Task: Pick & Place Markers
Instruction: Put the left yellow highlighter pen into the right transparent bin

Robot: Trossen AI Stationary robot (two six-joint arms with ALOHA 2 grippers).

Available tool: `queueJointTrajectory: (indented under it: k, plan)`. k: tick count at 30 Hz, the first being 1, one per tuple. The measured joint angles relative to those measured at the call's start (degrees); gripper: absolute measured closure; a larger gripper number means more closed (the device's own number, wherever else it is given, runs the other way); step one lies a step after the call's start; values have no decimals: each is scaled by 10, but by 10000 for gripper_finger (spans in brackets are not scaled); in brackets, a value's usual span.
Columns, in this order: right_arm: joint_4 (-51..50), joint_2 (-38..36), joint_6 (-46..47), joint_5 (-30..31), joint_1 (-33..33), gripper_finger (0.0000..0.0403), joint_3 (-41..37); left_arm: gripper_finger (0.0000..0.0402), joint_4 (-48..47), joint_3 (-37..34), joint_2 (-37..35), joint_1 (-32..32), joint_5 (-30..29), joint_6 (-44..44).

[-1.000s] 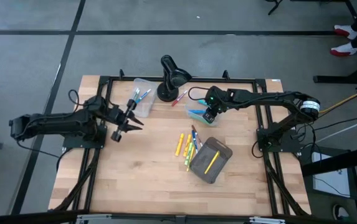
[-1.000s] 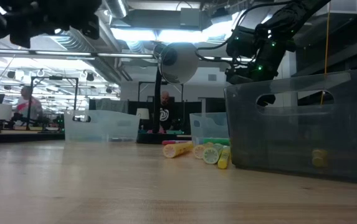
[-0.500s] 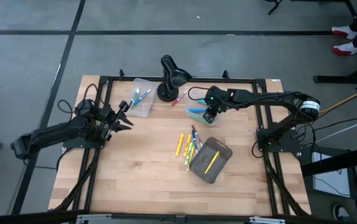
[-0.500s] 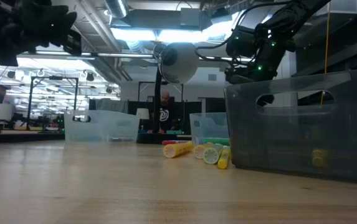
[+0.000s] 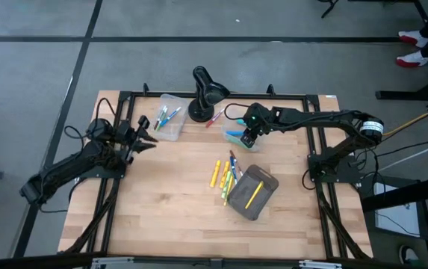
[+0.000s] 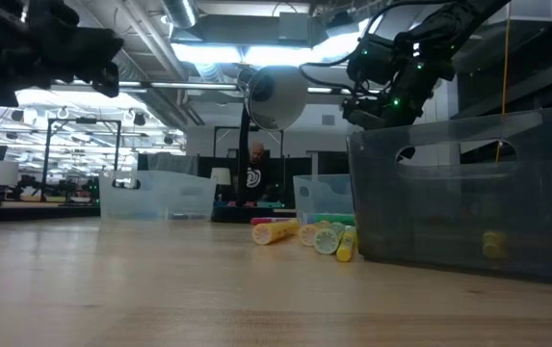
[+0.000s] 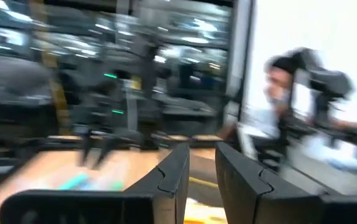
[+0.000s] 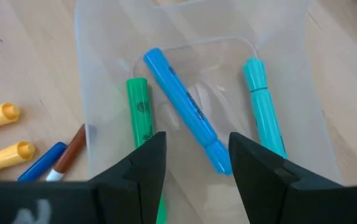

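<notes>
Your right gripper (image 8: 194, 165) hangs over the clear bin (image 8: 97, 74) with jaws parted and empty; below lie a blue marker (image 8: 181, 109), a green (image 8: 139, 109) and a teal one (image 8: 262, 109) (already in). Drop lower here and a finger could catch the bin wall and tip it. The other markers (image 5: 225, 175) lie just beside the grey bin (image 5: 252, 193), some of them close to the clear bin. Your left gripper (image 5: 143, 140) sits near the second clear bin (image 5: 170, 127), fingers narrow, nothing between them
</notes>
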Motion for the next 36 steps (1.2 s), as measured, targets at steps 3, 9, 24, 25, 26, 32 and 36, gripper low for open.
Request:
queueJointTrajectory:
  k: [3,9,24,25,26,32,36]
  plan:
    - [1,0,-2,0,0,229,0,329,-7,0,0,5,-100,9]
    - [1,0,0,0,0,229,0,329,-43,0,0,-20,-209,49]
    - [-43,0,-36,0,0,229,0,329,-195,0,-21,-124,-372,115]
    - [-45,0,-40,0,0,229,0,329,-220,0,-28,-124,-386,112]
    - [-44,0,-42,0,0,229,0,329,-244,0,-35,-124,-406,108]
    - [-14,0,-75,0,0,229,0,329,-257,0,-82,-124,-455,116]
    - [9,0,-100,0,0,229,0,329,-250,0,-111,-124,-458,130]
